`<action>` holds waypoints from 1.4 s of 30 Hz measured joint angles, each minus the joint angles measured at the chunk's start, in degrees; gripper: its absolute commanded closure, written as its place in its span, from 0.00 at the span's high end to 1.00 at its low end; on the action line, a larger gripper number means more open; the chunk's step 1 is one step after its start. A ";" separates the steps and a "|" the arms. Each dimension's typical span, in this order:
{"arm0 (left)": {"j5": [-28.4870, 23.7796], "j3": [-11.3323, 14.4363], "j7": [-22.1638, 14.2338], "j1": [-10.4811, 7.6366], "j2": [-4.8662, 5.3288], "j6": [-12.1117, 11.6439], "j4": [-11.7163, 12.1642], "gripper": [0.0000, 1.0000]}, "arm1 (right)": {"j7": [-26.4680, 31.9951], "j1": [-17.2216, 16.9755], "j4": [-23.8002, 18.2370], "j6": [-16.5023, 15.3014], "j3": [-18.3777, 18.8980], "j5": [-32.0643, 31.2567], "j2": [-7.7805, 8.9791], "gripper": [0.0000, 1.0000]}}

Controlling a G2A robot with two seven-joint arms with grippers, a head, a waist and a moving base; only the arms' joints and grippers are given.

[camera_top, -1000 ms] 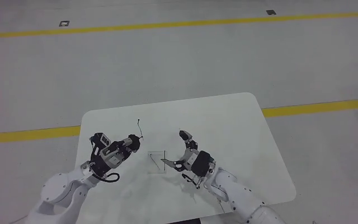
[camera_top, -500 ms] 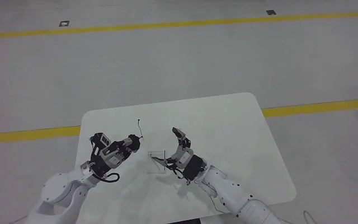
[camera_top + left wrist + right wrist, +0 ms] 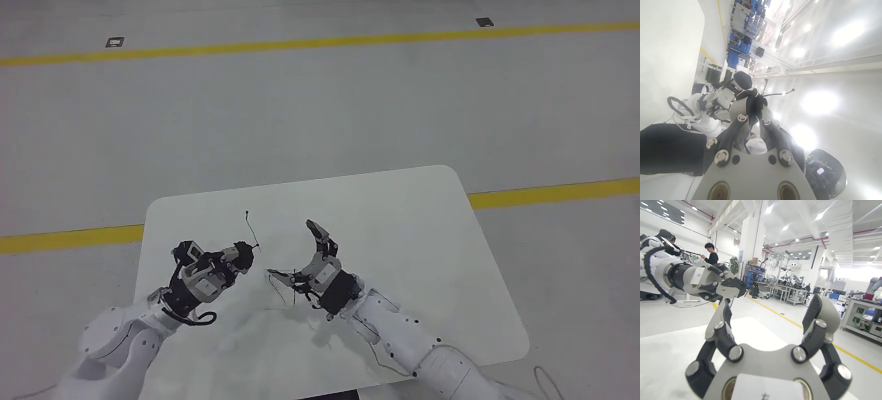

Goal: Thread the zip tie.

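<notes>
The left gripper (image 3: 755,98) was clamped shut on the black zip tie (image 3: 778,93), whose thin strap stuck out past that gripper's fingertips and ended in a small head. The white desk (image 3: 420,220) lay beneath the left gripper. The right gripper (image 3: 296,252) sat just beside the left gripper, facing it, with its ribbed fingers (image 3: 813,308) spread wide, holding nothing and apart from the tie.

Robotics lab — workbenches (image 3: 784,293), robot arms (image 3: 874,283), floor line (image 3: 776,312)
</notes>
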 measured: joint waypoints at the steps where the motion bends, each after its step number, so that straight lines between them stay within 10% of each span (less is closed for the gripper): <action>1: -0.26 0.12 -0.09 -0.14 -0.02 0.15 0.19 0.00 | 0.29 0.52 0.90 0.00 -0.42 -0.03 -0.26 1.00; 18: -0.18 0.15 -0.12 -0.19 -0.01 0.18 0.22 0.00 | 0.87 2.11 3.49 0.50 -1.15 2.29 -1.71 0.99; 21: -0.18 0.15 -0.12 -0.19 -0.01 0.18 0.22 0.00 | 0.20 2.97 4.52 -0.24 -1.86 2.23 -2.22 0.56; 42: -0.18 0.15 -0.12 -0.19 -0.01 0.18 0.22 0.00 | -3.89 6.49 11.72 -1.67 -6.40 3.66 -6.19 0.31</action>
